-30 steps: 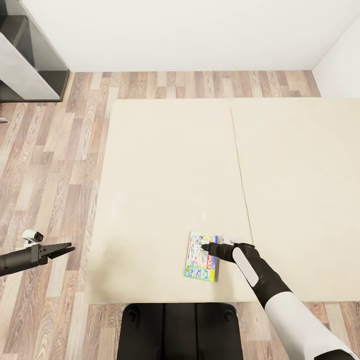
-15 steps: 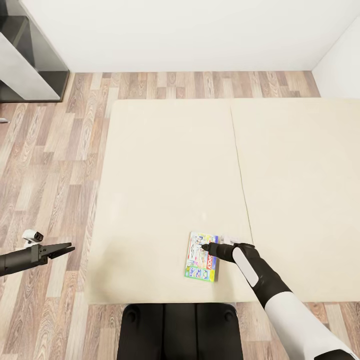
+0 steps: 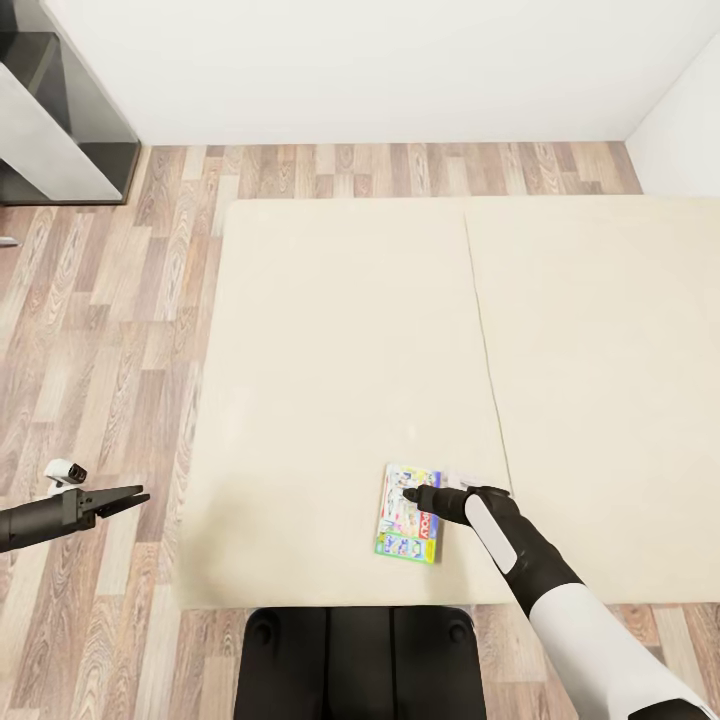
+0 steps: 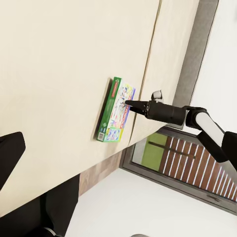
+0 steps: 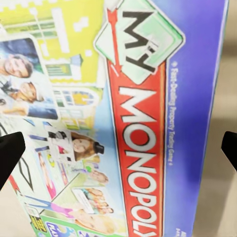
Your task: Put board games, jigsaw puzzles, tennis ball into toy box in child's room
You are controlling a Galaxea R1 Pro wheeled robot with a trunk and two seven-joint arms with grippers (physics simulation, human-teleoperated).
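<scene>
A board game (image 3: 405, 530) lies flat on the cream bed (image 3: 340, 330) near its front edge; it is a colourful "My Monopoly" box with green edges. My right gripper (image 3: 410, 492) hovers just above the box's far right part. In the right wrist view the printed cover (image 5: 98, 123) sits close under the open gripper, with one dark fingertip (image 5: 10, 153) at each side of the picture. The left wrist view shows the box (image 4: 116, 116) and the right gripper (image 4: 129, 103) from the side. My left gripper (image 3: 140, 495) hangs open over the floor left of the bed, holding nothing.
Wood plank floor (image 3: 100, 330) runs along the bed's left and far sides. A dark grey and white unit (image 3: 60, 110) stands in the back left corner against the white wall. My black base (image 3: 360, 660) touches the bed's front edge. A grey-framed window (image 4: 168, 153) is off to my right.
In the head picture the bed and room have shifted a few pixels to the right, so the camera has moved slightly. Both arms hold the same pose, and the box lies where it was.
</scene>
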